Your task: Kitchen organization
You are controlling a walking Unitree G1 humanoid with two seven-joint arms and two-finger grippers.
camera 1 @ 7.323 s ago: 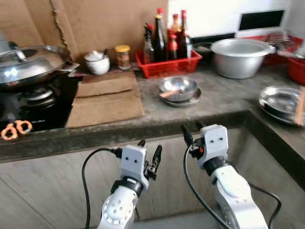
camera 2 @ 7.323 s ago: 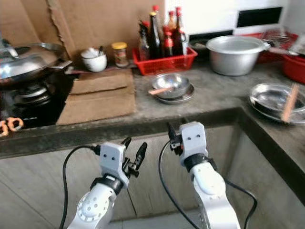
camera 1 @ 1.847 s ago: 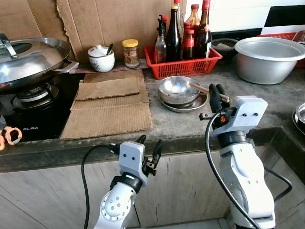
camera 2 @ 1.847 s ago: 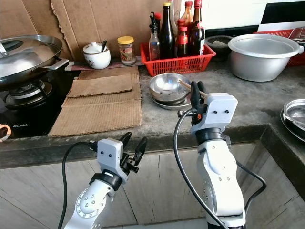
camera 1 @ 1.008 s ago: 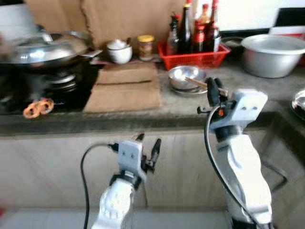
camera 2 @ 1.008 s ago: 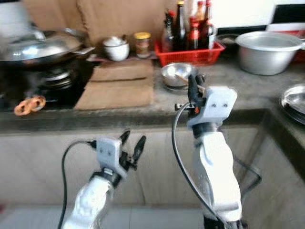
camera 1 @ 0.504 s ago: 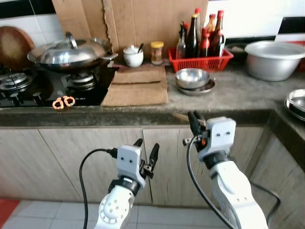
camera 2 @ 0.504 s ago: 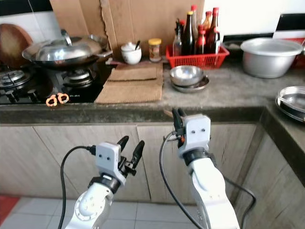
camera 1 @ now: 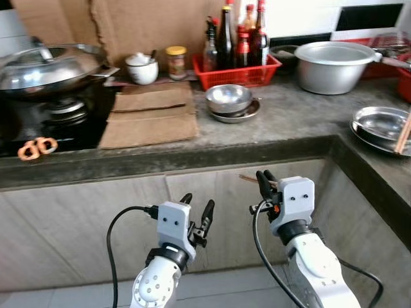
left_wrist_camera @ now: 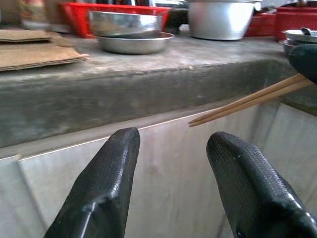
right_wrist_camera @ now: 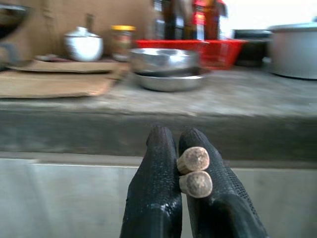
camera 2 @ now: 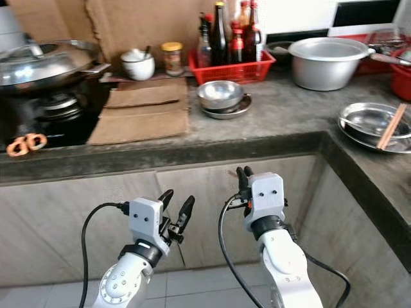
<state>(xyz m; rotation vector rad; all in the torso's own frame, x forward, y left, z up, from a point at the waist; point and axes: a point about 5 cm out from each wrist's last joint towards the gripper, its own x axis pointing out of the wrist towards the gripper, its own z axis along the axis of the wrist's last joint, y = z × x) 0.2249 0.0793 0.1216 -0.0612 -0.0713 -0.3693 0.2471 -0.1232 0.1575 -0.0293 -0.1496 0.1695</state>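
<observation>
**Chopsticks in hand, not yet put away**

Right wrist view: right tool [right_wrist_camera: 185, 163] clamped tight on a pair of wooden chopsticks [right_wrist_camera: 194, 171], butt ends showing between the black fingers. Seen from the head, held low in front of the cabinet doors, below the edge of the surface [camera 1: 289, 122], well short of the stacked steel bowls [camera 1: 229, 101]. Tips of the sticks poking out toward the left tool [camera 1: 198, 215], which hangs beside and slightly lower, fingers spread wide, gripping nothing.

On the surface, relative to the steel bowls: red basket of bottles [camera 1: 237, 67] just behind, cardboard sheets [camera 1: 149, 115] to the left, lidded wok [camera 1: 48, 64] on the stove farther left, large aluminium pot [camera 1: 331, 64] behind and to the right, steel plate [camera 2: 372, 128] with another pair of chopsticks [camera 2: 390, 126] well to the right.

Judged progress: early to middle. Pickup done; destination for the sticks still unreached, possibly the plate with the matching pair, though not certain. Bowls, jar and cup seemingly untouched and left to sort.
</observation>
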